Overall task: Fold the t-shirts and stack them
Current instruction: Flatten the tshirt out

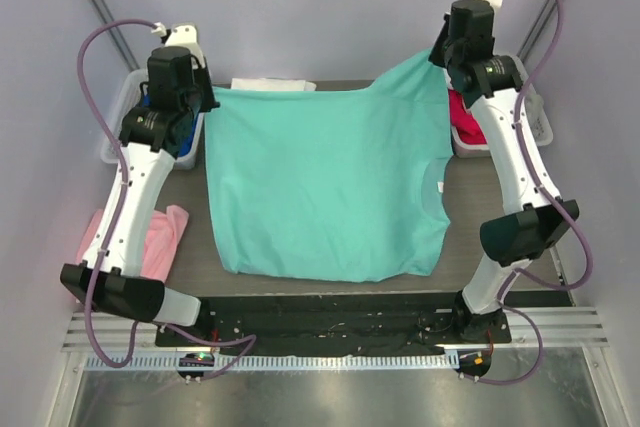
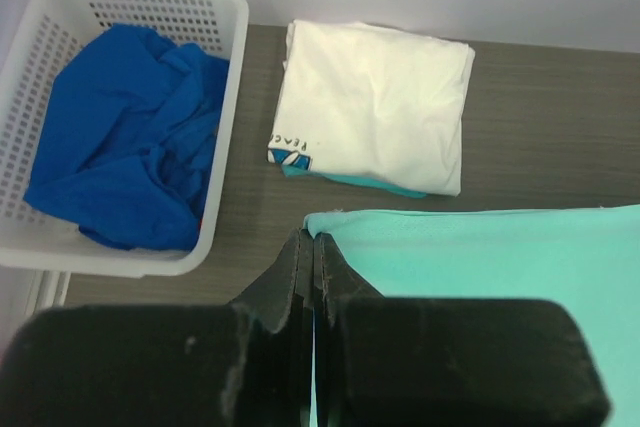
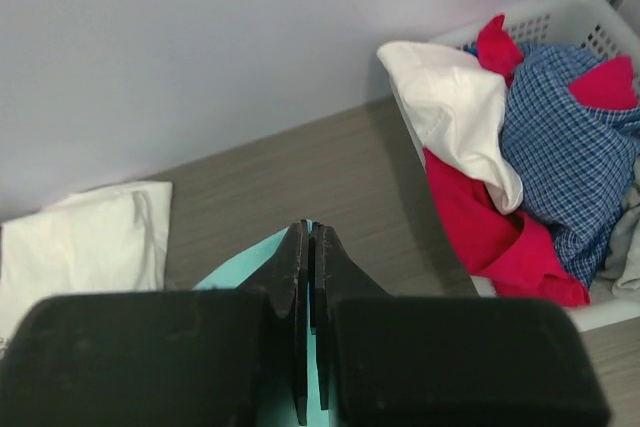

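Observation:
A mint-green t-shirt (image 1: pixel 320 187) hangs stretched between both arms, its near part lying on the table. My left gripper (image 1: pixel 207 97) is shut on the shirt's far left corner (image 2: pixel 330 222). My right gripper (image 1: pixel 447 65) is shut on its far right corner, higher up; only a sliver of mint fabric (image 3: pixel 235 272) shows beside those jaws. A folded white t-shirt (image 2: pixel 375 117) lies at the table's back edge on top of a folded teal one (image 2: pixel 350 180). In the top view most of that white shirt (image 1: pixel 272 85) is hidden behind the lifted green cloth.
A white lattice basket (image 2: pixel 230 127) at the far left holds a crumpled royal blue t-shirt (image 2: pixel 130 137). The right basket (image 3: pixel 560 12) holds red (image 3: pixel 480 227), white (image 3: pixel 460 107) and blue checked (image 3: pixel 570 147) garments. A pink cloth (image 1: pixel 160 237) lies at the table's left edge.

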Controlling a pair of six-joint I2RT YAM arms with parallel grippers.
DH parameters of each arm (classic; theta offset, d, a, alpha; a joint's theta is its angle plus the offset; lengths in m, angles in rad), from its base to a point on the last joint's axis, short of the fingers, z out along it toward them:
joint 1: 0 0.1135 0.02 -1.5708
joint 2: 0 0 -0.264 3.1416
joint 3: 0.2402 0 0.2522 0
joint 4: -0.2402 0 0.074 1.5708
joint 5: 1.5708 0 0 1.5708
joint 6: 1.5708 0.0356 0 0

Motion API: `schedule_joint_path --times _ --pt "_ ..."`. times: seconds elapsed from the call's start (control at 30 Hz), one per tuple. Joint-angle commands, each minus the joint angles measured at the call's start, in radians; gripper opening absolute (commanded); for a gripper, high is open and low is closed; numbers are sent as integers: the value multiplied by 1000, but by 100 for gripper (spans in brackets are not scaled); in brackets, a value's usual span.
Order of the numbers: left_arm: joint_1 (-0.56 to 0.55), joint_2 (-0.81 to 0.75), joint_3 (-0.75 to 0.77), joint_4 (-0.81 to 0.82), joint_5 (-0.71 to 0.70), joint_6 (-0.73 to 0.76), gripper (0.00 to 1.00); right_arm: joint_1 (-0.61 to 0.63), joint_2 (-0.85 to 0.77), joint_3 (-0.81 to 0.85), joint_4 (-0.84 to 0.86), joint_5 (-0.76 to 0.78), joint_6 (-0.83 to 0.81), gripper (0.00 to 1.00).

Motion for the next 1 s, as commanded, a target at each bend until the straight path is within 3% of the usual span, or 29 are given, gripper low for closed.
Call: schedule_joint_path --times 0.0,0.1,0.2,0.43,0.57,0.67,0.8,0.97 --pt "12 -26 211 65 23 31 0 -8 -94 186 19 -10 -23 1" --pt "12 -55 231 44 32 17 0 -9 -154 157 8 -36 -18 1" --pt "12 -130 153 39 36 0 0 -8 -250 68 8 -55 -15 1" --pt "12 -395 -236 -10 72 -124 0 -9 -491 -270 -41 -154 17 1" --pt "12 -585 -354 -104 125 -195 0 -9 -608 -389 -110 -233 49 1" --pt "12 -669 -313 -215 133 -213 0 -8 -658 -336 -197 -254 42 1" --pt "12 -668 -92 -369 151 -239 0 -8 -620 -53 -352 -258 29 1" --pt "12 -606 73 -328 155 -265 0 -6 -566 106 -343 -218 68 1"
